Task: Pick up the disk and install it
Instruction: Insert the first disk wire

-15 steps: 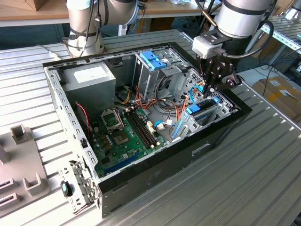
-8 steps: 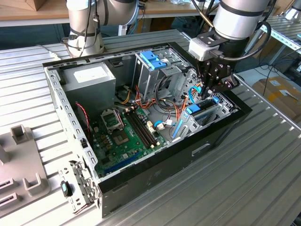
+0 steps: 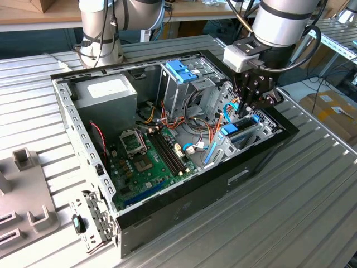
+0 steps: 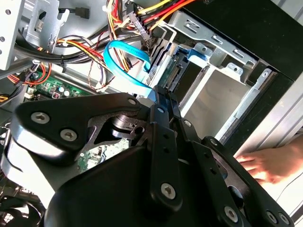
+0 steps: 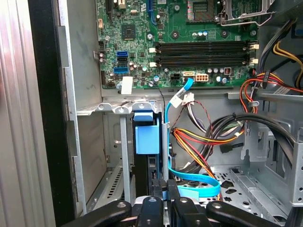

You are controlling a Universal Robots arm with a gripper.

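At the disk (image 5: 147, 137), gripper (image 5: 164, 187) nearly closed.

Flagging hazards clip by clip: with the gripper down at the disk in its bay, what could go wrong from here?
1. The flat blue cable loops right beside the gripper; it could get snagged or pinched.
2. The disk may not be fully seated in its metal bay, so pressing off-line might jam it.
3. What looks like a person's hand rests just outside the case, close to the arm.
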